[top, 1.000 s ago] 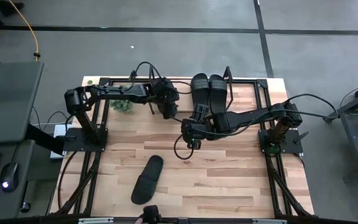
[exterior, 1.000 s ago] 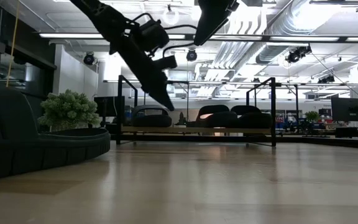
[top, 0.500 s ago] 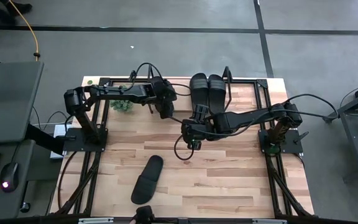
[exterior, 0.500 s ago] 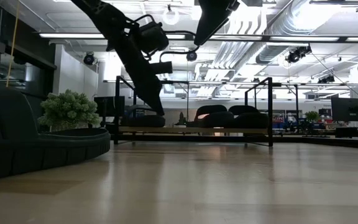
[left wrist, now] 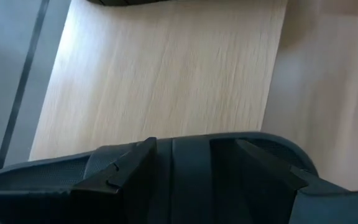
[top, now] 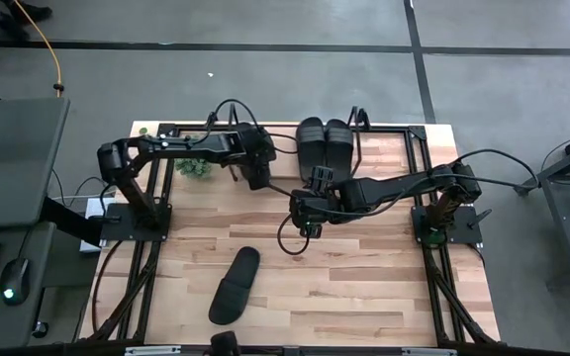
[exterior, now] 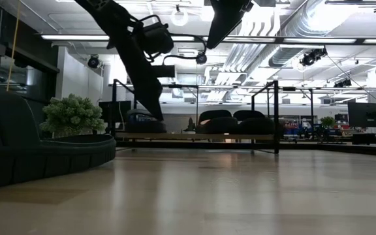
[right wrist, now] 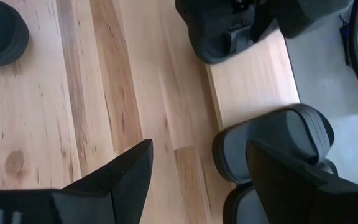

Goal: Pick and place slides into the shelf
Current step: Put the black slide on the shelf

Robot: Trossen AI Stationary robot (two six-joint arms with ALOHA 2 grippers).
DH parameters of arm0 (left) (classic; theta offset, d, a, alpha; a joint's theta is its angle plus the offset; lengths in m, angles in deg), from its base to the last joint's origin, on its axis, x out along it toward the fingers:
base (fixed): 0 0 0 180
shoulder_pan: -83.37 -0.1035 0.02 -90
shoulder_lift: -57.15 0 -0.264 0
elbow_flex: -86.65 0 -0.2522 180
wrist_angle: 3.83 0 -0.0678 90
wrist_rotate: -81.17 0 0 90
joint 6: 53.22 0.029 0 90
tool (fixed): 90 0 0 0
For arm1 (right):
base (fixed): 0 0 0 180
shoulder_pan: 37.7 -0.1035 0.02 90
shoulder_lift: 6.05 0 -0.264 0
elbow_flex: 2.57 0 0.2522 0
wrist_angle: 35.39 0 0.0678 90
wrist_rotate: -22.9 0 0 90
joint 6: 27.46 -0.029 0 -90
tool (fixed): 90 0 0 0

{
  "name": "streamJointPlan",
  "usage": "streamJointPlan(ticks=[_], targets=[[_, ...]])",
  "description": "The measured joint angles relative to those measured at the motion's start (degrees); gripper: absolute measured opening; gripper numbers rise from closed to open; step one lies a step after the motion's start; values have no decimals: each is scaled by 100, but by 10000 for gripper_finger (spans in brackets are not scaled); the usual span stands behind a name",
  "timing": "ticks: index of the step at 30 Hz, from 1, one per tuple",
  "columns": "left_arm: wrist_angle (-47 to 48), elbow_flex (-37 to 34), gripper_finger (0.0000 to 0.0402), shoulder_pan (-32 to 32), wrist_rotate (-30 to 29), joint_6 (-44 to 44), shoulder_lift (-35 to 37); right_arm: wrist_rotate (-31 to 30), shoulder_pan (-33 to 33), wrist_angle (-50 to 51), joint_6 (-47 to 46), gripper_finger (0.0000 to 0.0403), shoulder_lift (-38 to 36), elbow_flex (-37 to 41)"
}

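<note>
The shelf (top: 360, 133) stands at the table's far edge; two black slides (top: 323, 138) rest side by side on its light board (exterior: 201, 136), at its right end. My left gripper (top: 255, 170) is over the shelf's left end, shut on a third slide (exterior: 143, 98). My right gripper (top: 305, 216) hovers open over the middle of the table, just near of the shelf, touching nothing. The fourth slide (top: 236, 285) lies sole-down on the table toward the near edge. My left gripper holds the third slide pinched between its two fingers (left wrist: 126, 168), coming from above and slanting down. Which part of the slide it has cannot be told. The slide lies flat below the gripper, on the left end of the shelf's board.
A small green plant (top: 194, 166) stands left of the shelf, close to my left arm. The black arm mounts (top: 132, 222) stand at the table's left and right sides. Bare tabletop (top: 364, 277) spreads right of the fourth slide.
My left gripper has moved down and toward the table's left edge, the third slide still flat on the shelf's left end. The shelf, with its three slides, has slid along the table toward the left and slightly toward the far edge.
</note>
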Motion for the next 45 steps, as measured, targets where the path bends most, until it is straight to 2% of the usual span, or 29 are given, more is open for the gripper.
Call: streamJointPlan(ticks=[8, 16, 23, 26, 36, 45], targets=[[675, -26, 200, -2, -69, -178, 461, -2, 4, 38, -1, 248, 0, 0], [655, -17, 200, -1, -55, -266, 548, -155, 4, 38, -35, 248, 0, 0], [310, -15, 200, 48, 491, -284, 548, -153, 4, 38, -51, 248, 2, 0], [256, -11, 200, 48, 810, -288, 517, -151, 4, 38, -94, 248, 2, 1], [236, -24, 200, 35, 990, -280, 513, -136, 4, 36, -120, 248, 2, 0], [194, -54, 200, 40, 941, -82, -64, -129, 2, 37, -129, 248, 2, 2]])
